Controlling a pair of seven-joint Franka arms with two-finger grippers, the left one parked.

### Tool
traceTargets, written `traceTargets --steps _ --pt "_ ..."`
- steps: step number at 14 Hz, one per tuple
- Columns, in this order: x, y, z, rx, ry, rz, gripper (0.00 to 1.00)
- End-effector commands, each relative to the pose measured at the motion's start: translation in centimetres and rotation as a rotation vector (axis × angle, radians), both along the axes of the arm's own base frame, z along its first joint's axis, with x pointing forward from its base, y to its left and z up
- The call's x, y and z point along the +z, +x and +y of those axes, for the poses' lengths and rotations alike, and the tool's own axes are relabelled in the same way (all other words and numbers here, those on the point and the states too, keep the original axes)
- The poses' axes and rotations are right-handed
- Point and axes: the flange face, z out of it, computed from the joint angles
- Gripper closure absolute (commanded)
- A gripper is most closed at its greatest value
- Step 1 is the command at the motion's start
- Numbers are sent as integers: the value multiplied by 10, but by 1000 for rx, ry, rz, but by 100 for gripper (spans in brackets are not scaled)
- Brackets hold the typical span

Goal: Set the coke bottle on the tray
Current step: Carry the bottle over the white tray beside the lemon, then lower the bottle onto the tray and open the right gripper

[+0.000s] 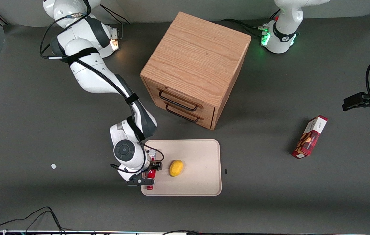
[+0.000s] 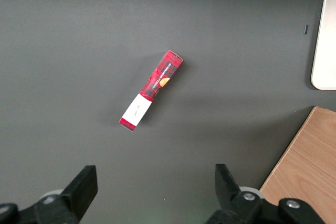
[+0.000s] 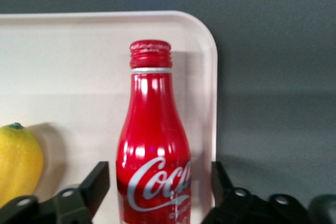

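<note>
Lying between parted gripper [image 3: 157, 192] jaws: coke bottle [image 3: 153, 150]

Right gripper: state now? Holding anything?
Gripper: open, fingers apart on either side of the coke bottle, not clamping it; bottle lies over the tray.

The coke bottle [image 3: 153, 153] is glossy red with a white script logo, a red ribbed cap and a thin silver ring beneath it. The tray [image 1: 201, 182] is pale beige; the lemon [image 1: 176, 167] is yellow. The black pincer [image 3: 157, 192] hovers over the tray. The worktop [image 1: 269, 195] is dark grey. The cabinet [image 1: 194, 65] is light oak-grained wood with dark handles. The snack box [image 1: 310, 136] is red-and-dark plaid with a white panel.
</note>
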Motion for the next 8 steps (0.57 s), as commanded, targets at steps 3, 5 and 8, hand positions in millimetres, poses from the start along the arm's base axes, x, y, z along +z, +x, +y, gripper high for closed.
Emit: traceTargets --steps 3,5,8 --pt "13 4 -2 4 -7 -7 0" --pt "15 4 -1 3 -4 -8 0" --pt "16 4 -1 -5 -3 -4 0"
